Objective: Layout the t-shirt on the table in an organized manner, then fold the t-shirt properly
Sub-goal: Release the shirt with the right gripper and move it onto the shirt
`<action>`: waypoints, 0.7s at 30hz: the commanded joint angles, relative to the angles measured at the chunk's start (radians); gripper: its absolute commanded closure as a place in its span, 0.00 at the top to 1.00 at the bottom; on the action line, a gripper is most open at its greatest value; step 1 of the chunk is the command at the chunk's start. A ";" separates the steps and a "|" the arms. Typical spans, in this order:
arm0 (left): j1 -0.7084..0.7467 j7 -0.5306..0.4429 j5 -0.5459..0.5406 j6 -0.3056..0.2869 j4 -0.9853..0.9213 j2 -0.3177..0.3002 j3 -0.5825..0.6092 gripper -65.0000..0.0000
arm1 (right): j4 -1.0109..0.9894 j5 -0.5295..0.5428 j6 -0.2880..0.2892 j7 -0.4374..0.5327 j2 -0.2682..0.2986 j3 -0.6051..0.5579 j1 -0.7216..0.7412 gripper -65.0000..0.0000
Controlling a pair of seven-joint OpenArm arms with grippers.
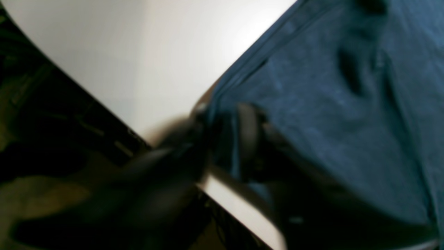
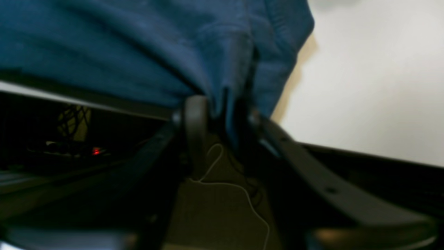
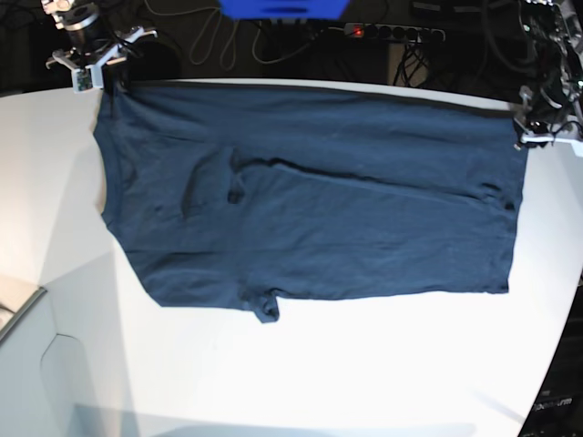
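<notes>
a: why are both hands at the far edge?

b: i'm releasing corners. my left hand (image 1: pixel 222 139) and right hand (image 2: pixel 222 114) are each letting go of the t-shirt (image 3: pixel 310 200), leaving it flat across the counter (image 3: pixel 301 373), one sleeve bunched near the front.

a: any containers?

b: none that i can see.

The dark navy t-shirt (image 3: pixel 310 196) lies spread sideways and mostly flat, with some wrinkles, across the far half of the white counter (image 3: pixel 301 373).
</notes>
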 commanded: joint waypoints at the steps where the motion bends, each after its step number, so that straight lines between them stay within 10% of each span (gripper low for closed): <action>1: 0.007 -0.019 -0.007 -0.004 0.042 -0.017 -0.008 0.39 | 0.024 0.007 -0.007 0.029 0.010 0.008 -0.011 0.33; 4: 0.019 -0.019 -0.007 -0.004 0.125 -0.009 -0.010 0.52 | 0.090 0.007 -0.007 0.029 -0.013 0.053 -0.011 0.41; 21: -0.010 -0.019 0.004 -0.002 0.234 0.043 -0.114 0.52 | 0.202 0.002 0.023 -0.039 -0.055 0.060 0.101 0.44</action>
